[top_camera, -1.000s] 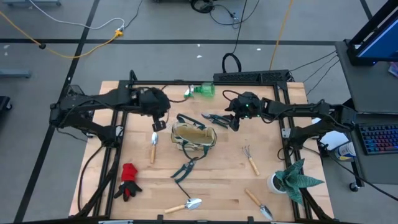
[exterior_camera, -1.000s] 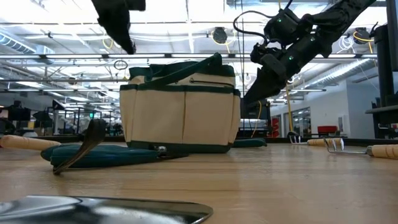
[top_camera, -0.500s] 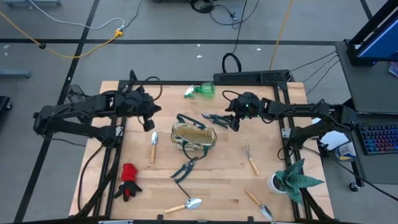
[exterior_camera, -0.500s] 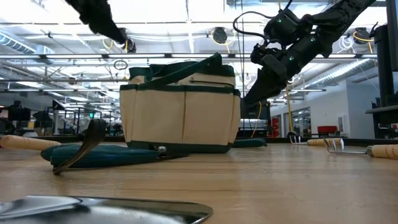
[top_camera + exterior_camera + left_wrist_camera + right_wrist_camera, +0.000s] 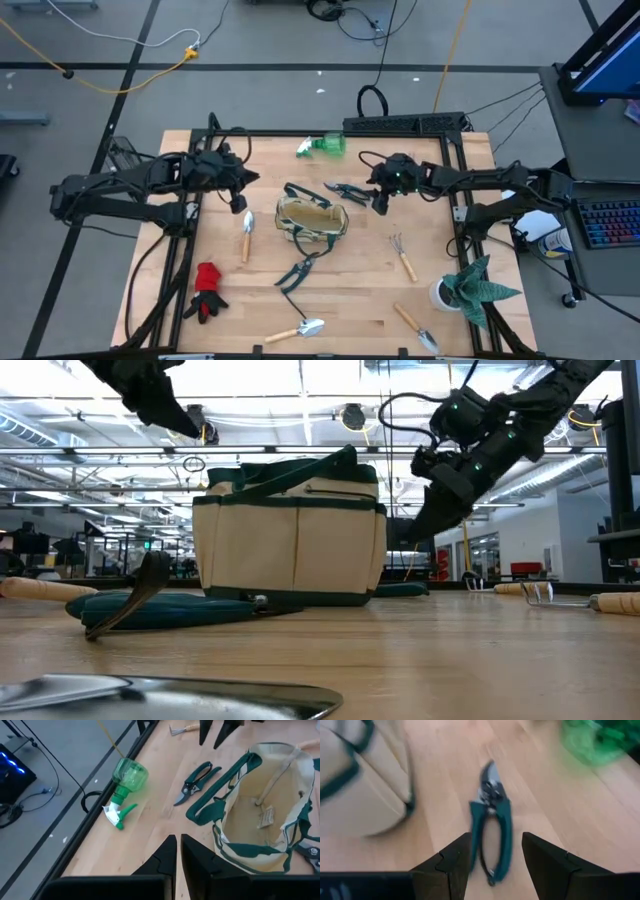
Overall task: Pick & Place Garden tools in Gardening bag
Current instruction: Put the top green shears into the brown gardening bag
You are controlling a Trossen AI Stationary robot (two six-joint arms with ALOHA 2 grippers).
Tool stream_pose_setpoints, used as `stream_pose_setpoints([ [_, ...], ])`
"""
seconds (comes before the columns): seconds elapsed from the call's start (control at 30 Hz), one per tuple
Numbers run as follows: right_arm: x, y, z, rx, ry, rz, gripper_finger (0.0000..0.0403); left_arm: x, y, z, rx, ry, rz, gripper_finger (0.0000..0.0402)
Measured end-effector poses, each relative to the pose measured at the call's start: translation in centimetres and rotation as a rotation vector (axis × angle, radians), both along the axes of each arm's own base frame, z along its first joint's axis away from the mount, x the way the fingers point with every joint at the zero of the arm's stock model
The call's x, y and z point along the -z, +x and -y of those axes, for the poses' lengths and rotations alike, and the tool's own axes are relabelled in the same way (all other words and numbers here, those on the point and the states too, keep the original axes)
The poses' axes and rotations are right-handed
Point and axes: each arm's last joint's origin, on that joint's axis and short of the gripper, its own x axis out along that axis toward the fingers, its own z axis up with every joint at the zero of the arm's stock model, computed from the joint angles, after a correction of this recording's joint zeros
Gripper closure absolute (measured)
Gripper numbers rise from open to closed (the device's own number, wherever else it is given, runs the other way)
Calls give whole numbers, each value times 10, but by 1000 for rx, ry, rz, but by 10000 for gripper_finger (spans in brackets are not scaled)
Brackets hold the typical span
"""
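The cream-and-green gardening bag stands open on its base at mid-table. Dark-handled pruning shears lie flat on the wood just right of it, and my right gripper hovers open above their handle end, one finger toward each side, touching nothing. My left gripper hangs shut and empty above the table, left of the bag. A green spray bottle lies on its side at the far edge. A wooden-handled trowel lies left of the bag, and a second pair of shears lies in front of it.
A red glove lies near the front left. A fork-rake lies right of the bag. Two trowels lie at the near edge. A spiky potted plant stands at the front right corner.
My left gripper has drawn back from the bag toward the table's left edge and tipped up nearer to level, staying shut. My right gripper has sunk a little toward the pruning shears, still open.
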Motion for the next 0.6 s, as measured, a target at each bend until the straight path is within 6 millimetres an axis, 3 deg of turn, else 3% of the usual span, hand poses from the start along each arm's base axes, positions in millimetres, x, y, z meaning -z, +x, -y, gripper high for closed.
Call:
stream_pose_setpoints([
  [0.23,16,-1,0,14,5,-61,232,-5,3,0,22,44,49,371],
  [0.6,44,16,12,23,-14,-59,232,-5,3,0,29,40,49,371],
])
